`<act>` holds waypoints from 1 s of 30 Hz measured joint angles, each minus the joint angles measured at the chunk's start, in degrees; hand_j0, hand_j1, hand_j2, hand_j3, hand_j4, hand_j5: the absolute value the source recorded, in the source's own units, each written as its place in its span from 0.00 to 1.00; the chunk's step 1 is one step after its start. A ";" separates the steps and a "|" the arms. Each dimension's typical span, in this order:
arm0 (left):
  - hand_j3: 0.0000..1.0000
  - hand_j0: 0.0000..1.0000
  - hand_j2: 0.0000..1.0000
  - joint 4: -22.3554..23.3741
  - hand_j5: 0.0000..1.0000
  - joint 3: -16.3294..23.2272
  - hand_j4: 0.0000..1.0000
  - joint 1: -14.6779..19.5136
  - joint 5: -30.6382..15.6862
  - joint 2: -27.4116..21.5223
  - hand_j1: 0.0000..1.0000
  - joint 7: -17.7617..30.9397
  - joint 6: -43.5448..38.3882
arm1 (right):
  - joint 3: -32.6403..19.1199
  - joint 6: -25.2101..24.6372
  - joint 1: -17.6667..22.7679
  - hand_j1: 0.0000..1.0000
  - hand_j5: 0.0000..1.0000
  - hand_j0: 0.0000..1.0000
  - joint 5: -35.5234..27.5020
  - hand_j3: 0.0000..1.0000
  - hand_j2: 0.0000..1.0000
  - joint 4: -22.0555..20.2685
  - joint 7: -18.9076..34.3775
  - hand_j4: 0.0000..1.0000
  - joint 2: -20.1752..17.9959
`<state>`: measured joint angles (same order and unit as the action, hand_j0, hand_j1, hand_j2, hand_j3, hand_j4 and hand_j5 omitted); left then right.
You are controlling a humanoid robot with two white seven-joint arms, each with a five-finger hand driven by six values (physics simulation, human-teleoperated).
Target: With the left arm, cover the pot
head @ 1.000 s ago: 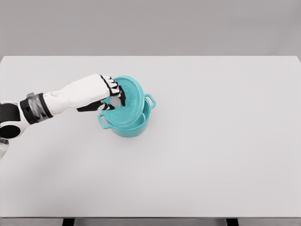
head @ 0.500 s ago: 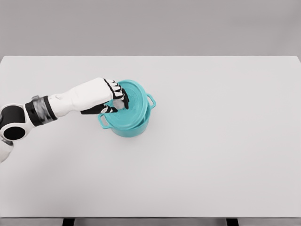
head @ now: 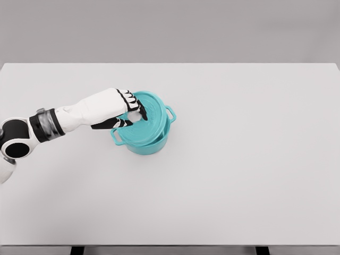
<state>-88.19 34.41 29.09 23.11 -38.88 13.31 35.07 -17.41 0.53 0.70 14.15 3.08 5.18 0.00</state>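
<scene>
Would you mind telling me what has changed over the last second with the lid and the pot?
The left hand has lowered the lid from a steep tilt above the pot to nearly flat on its rim, and it still grips the knob. The pot and table stayed as they were.

The white table [head: 239,175] lies bare across the right half and the bottom of the frame. Left of centre, 1 teal pot [head: 144,139] under its lid [head: 151,114] stands in the way, the left hand [head: 119,109] reaching across it from the left edge.
</scene>
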 measured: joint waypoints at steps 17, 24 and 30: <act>0.60 0.60 0.60 2.01 0.60 0.00 0.60 0.70 0.50 0.98 0.60 0.00 0.00 | 0.00 0.00 0.00 1.00 1.00 1.00 0.00 1.00 1.00 -0.01 0.00 1.00 0.00; 0.60 0.60 0.60 2.91 0.60 0.00 0.60 0.79 1.16 2.01 0.60 0.00 0.00 | 0.00 0.00 0.00 1.00 1.00 1.00 0.00 1.00 1.00 -0.01 0.00 1.00 0.00; 0.60 0.60 0.60 3.03 0.60 0.00 0.60 0.79 1.23 2.46 0.60 0.00 0.00 | 0.00 0.00 0.00 1.00 1.00 1.00 0.00 1.00 1.00 0.00 0.00 1.00 0.00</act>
<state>-85.16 34.41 29.88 24.33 -36.42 13.31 35.07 -17.41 0.53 0.70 14.15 3.07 5.18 0.00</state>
